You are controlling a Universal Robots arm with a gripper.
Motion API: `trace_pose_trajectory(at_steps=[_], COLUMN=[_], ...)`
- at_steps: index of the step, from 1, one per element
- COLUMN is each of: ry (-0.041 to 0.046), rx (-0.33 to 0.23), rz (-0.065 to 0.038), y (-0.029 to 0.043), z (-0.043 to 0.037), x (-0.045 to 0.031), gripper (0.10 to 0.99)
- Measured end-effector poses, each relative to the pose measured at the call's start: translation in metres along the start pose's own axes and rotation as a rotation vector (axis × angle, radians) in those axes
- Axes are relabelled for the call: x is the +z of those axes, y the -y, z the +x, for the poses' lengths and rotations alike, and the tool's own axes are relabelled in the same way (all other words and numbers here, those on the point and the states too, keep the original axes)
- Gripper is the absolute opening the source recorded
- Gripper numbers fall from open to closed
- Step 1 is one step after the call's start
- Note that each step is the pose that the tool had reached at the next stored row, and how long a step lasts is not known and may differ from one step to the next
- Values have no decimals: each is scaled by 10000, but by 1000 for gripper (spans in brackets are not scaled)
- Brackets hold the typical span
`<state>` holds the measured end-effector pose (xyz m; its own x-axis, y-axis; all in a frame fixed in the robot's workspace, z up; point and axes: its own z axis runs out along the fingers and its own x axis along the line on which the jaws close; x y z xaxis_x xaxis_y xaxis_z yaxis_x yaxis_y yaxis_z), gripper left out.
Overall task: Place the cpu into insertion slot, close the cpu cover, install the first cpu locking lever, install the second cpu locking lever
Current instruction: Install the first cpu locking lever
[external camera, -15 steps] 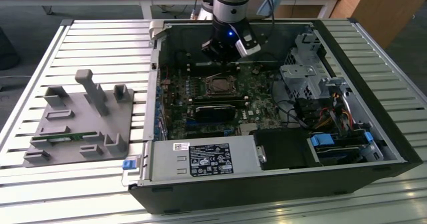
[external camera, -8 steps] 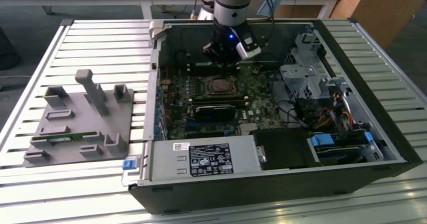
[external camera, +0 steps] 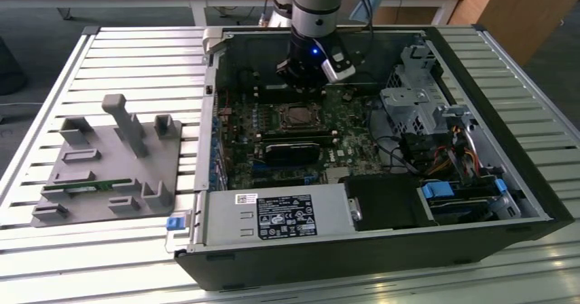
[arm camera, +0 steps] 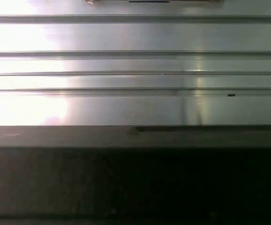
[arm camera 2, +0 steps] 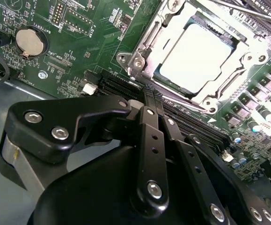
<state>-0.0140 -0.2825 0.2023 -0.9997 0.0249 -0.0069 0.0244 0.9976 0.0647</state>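
The cpu (arm camera 2: 196, 56) sits seated in the insertion slot (arm camera 2: 161, 77), its dull silver top facing up, on the green motherboard (arm camera 2: 79, 42) inside the open computer case (external camera: 507, 202). The cpu cover (arm camera 2: 247, 54) lies down around the chip, framing it. In the exterior view the socket area (external camera: 297, 116) lies near the middle of the board, just below my tool (external camera: 303, 87).

In the second wrist view my tool (arm camera 2: 151, 91) has its black fingers (arm camera 2: 150, 126) pressed together with nothing between them, tips just beside the socket's edge over a long black slot (arm camera 2: 121, 86).

Board lettering near the coin battery (arm camera 2: 28, 41) is too small to read reliably. A white label (external camera: 281, 216) on the power supply carries print I cannot make out.

The case rests on the slatted metal surface (external camera: 118, 53); a grey fixture tray (external camera: 109, 168) stands toward the exterior view's left edge.
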Motion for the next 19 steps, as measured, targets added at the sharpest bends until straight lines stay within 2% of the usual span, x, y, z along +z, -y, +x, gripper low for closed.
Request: trace_pose_trajectory(at_steps=[8, 19], ry=[-4, -8], rx=[-2, -2], rz=[134, 140], y=[3, 2], z=[-7, -13], x=[31, 47], gripper=[106, 106])
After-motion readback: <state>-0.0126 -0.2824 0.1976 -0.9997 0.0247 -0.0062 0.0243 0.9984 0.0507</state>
